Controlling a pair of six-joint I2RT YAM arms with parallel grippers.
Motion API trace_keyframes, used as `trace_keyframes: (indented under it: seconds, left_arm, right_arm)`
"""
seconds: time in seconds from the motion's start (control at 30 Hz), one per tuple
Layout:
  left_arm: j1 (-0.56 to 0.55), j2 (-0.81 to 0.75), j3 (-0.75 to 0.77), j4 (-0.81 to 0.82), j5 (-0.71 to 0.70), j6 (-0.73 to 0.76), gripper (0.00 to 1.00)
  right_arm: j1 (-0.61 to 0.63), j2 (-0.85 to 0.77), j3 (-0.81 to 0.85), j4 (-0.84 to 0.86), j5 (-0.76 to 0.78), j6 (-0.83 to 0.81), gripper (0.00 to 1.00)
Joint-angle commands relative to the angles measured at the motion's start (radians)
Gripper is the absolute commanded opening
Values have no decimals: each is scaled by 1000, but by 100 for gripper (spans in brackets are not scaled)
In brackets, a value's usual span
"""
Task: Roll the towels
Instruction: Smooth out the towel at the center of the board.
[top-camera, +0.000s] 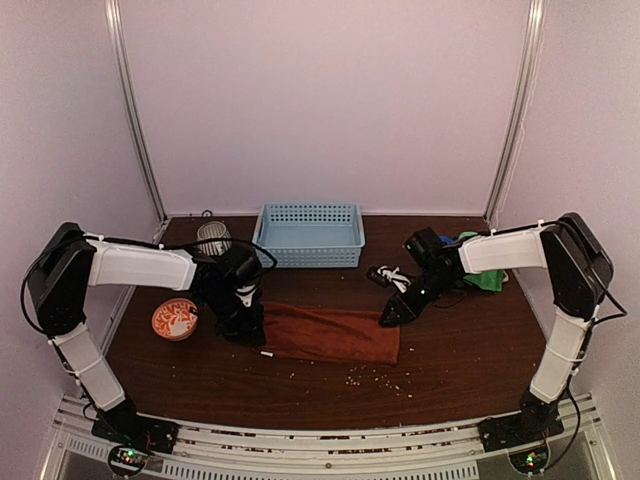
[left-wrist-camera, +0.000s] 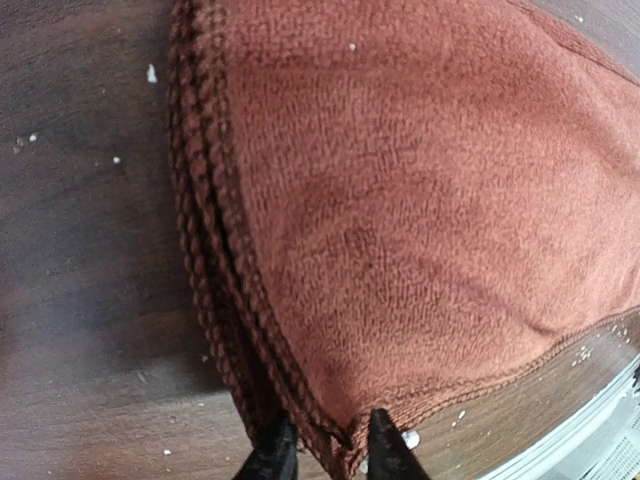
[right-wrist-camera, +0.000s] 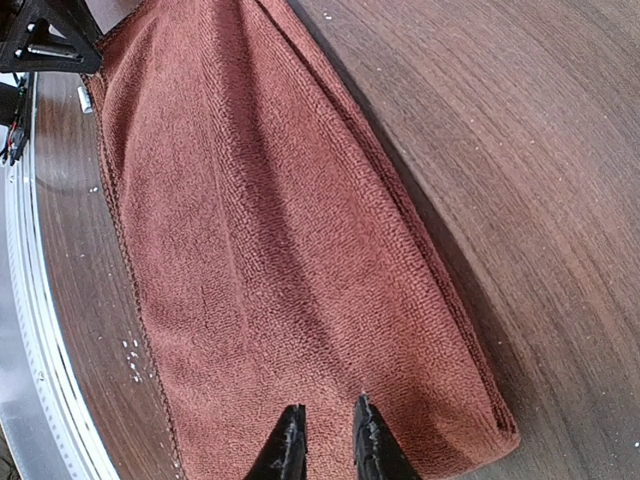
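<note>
The rust-red towel (top-camera: 330, 335) lies flat on the table as a long folded strip. My left gripper (top-camera: 245, 325) is at its left end. In the left wrist view the gripper (left-wrist-camera: 330, 455) has its jaws closing on the towel's near corner hem (left-wrist-camera: 400, 200). My right gripper (top-camera: 395, 312) is at the towel's right end. In the right wrist view its tips (right-wrist-camera: 327, 440) rest just over the towel (right-wrist-camera: 270, 230), a narrow gap apart, with flat cloth showing between them. A green towel (top-camera: 487, 276) and a bit of blue cloth (top-camera: 446, 240) lie behind the right arm.
A light blue lattice basket (top-camera: 308, 235) stands at the back centre. A round orange-and-white bowl (top-camera: 175, 320) sits left of the left gripper, and a metal mesh cup (top-camera: 213, 238) behind it. A small black-and-white camera sits on the right gripper. Crumbs (top-camera: 370, 378) dot the front.
</note>
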Motion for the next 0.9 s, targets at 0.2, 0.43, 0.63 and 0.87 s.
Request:
trace_keyframes:
  seconds: [0.2, 0.43, 0.63, 0.87]
  left_arm:
    - [-3, 0, 71, -49, -87, 20, 0]
    - [-3, -66, 35, -133, -114, 31, 0]
    - [-4, -29, -7, -117, -91, 54, 0]
    - [-3, -11, 12, -175, -117, 87, 0]
  right_arm:
    - [-16, 31, -24, 3, 24, -3, 17]
    - [-24, 3, -50, 12, 57, 5, 17]
    - [-27, 34, -41, -4, 53, 2, 17]
    - [-27, 25, -41, -17, 48, -5, 17]
